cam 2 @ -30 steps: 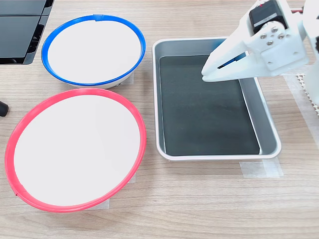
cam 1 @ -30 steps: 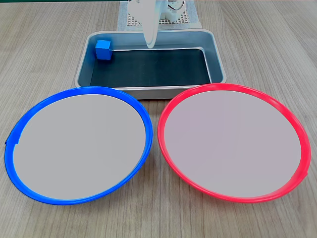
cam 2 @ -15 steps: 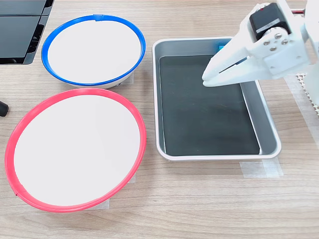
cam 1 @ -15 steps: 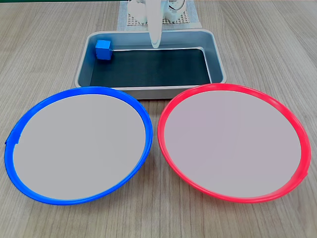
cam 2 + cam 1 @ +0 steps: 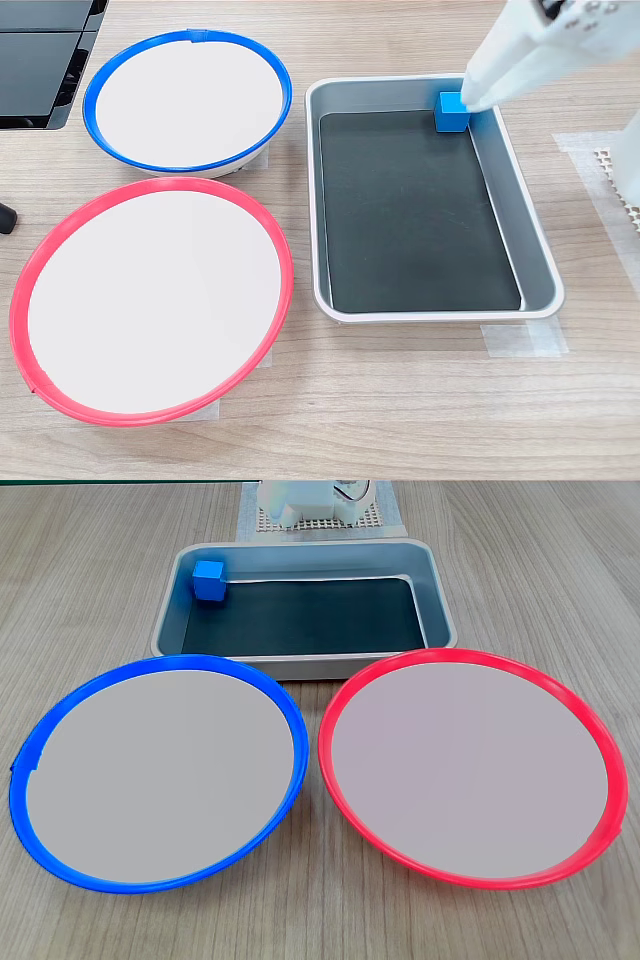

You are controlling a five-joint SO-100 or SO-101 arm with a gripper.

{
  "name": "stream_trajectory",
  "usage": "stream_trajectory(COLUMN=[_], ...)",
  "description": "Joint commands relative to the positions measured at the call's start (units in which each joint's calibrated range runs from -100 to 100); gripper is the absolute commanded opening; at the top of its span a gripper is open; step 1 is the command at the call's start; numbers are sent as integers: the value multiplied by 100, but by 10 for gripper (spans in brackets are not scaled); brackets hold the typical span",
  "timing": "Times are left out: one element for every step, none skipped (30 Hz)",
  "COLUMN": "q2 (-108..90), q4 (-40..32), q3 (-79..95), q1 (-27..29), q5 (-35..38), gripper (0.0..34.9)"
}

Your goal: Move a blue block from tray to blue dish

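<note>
My gripper (image 5: 470, 98) shows only in the second exterior view, as a white tapered piece coming down from the top right corner w/ its tip just over the blue block (image 5: 451, 111). Can't tell if the jaws are spread or pressed together; from here they read as one pale shape, no gap visible. Also can't tell whether the tip touches the block or hangs above it.

The blue block sits inside the tray (image 5: 540, 262), tucked in a corner against the rim: top right corner in the second exterior view, top left corner in the first exterior view (image 5: 209, 580). It rests right at the edge of the dark flat bottom, upright, plain faces.

The tray (image 5: 440, 610) lies flat on the wood-grain counter (image 5: 400, 400), nothing else in it. Clear tape strip at one corner of the tray in the second exterior view.

The blue dish (image 5: 282, 92) is just beside the tray, at the second exterior view's upper left; in the first exterior view it (image 5: 60, 705) is lower left, in front of the tray. Pale centre bare.

The red-rimmed dish (image 5: 600, 740) sits next to the blue one, rims near but apart; in the second exterior view it (image 5: 40, 260) is lower left. Also bare.

My base (image 5: 310, 500) w/ its wires is at the top of the first exterior view, behind the tray on a perforated mat.
</note>
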Motion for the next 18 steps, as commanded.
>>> stream_trajectory(q2=[1613, 2023, 2296, 2492, 2611, 2833, 2952, 3046, 3132, 3208, 3225, 3259, 3294, 3311, 3311, 3319, 3319, 3328], q4=[491, 557, 557, 516, 500, 467, 409, 392, 367, 293, 260, 186, 161, 128, 112, 95, 54, 13], q3=[-1358, -1586, -1668, -1695, -1704, -1686, -1668, -1668, -1631, -1586, -1559, -1522, -1522, -1522, -1522, -1522, -1504, -1486], q1=[555, 771, 903, 1016, 1091, 1242, 1392, 1515, 1665, 1806, 1844, 1900, 1919, 1919, 1919, 1919, 1929, 1938], q5=[386, 513, 620, 708, 786, 987, 1109, 1221, 1363, 1490, 1519, 1553, 1553, 1534, 1519, 1509, 1475, 1446], gripper=[0, 0, 0, 1, 1, 2, 2, 9, 43, 81, 98, 127, 156, 172, 183, 197, 204, 206])
